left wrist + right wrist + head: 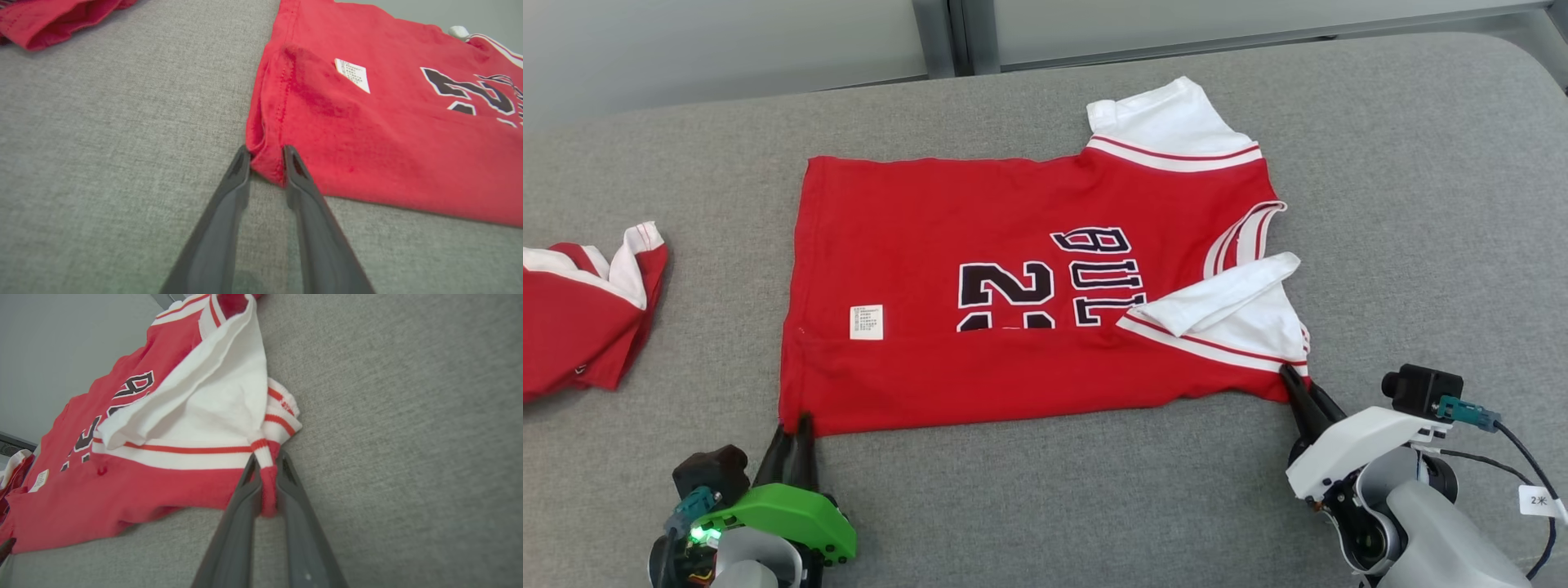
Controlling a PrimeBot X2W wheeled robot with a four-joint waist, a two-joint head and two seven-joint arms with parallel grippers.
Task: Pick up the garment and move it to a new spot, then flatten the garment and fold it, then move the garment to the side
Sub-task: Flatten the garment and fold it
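While reaching low and forward | left pincer pinches garment hem; right pincer clamps sleeve trim

We see grey fabric surface, rounded corner at upper right. Red jersey lies spread at centre, lower edge folded over, white sleeves toward right. We note second red-and-white garment bunched at left edge, apart.

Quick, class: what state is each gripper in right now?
Left gripper: closing on a hem corner of the red jersey.
Right gripper: closed on its striped trim.
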